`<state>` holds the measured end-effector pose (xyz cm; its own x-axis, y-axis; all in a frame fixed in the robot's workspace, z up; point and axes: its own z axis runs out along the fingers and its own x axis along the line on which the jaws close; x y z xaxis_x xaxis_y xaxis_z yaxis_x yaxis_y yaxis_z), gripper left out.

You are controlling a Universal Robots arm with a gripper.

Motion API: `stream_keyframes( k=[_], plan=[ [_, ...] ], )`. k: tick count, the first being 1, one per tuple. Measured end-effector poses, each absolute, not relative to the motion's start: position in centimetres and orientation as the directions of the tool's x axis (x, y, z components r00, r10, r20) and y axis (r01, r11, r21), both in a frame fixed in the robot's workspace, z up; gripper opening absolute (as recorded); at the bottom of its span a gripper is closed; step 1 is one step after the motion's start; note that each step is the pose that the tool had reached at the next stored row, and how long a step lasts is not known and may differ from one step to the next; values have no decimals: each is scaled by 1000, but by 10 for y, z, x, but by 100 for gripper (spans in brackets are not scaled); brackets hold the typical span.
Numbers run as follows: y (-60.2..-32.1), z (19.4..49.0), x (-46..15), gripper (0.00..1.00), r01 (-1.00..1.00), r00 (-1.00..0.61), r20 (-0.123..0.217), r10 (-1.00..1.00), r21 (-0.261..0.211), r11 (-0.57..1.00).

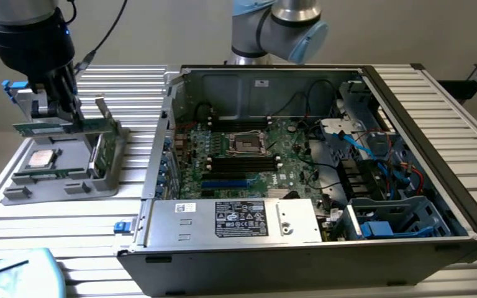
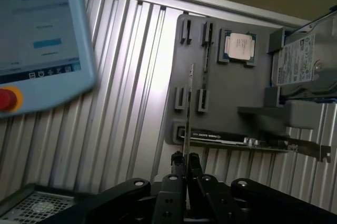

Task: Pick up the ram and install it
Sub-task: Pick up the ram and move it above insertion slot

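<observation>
Ram [image 1: 89, 126] is pinched in the hand [image 1: 59, 118] above the grey holder [image 1: 23, 186], at nine o'clock of the open case [image 1: 305, 254], so pickup is judged done while seating in a slot [image 1: 238, 162] is left.

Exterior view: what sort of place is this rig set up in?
Most likely a robotics lab bench for computer assembly: an open computer case sits on a slatted aluminium table, a grey parts holder lies beside it, and a teach pendant is nearby. The gripper is shut on the ram.
</observation>
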<state>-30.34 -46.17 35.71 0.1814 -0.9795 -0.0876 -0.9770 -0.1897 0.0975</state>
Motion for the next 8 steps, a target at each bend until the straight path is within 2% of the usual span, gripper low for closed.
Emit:
stream_keyframes(
  k=[8],
  plan=[
    [-462, 363, -268, 15, -977, 181, -95, -979, 96, -190]
  ],
)
